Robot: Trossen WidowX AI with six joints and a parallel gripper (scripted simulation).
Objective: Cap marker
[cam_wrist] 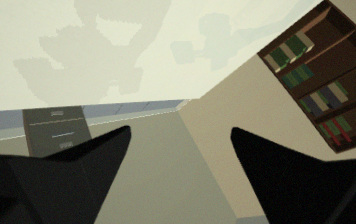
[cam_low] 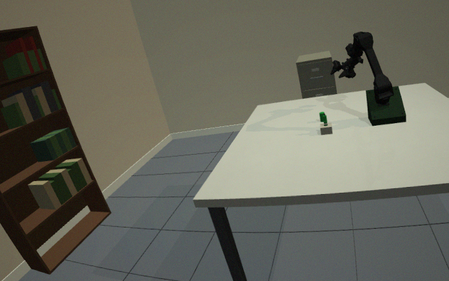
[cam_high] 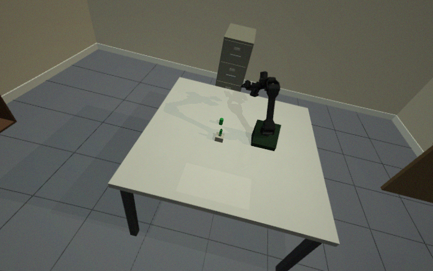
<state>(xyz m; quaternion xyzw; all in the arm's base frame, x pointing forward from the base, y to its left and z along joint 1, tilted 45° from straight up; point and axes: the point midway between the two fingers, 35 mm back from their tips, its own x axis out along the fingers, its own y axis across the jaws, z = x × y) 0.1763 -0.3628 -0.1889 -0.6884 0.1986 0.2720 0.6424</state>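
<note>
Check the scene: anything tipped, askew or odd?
On the table, nothing stands out. Marker stands upright in its block, uncapped; cap stands loose just beyond it. Gripper is open, empty, high above the table's far edge. The bookshelf at the wall leans noticeably.

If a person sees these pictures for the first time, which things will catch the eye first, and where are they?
The black arm stands out first, rising from its dark green base on the white table, its gripper open and held high, away from the work. Next come two small green things near the table's middle: the marker upright in its holder block, and the loose cap standing beside it.
</note>
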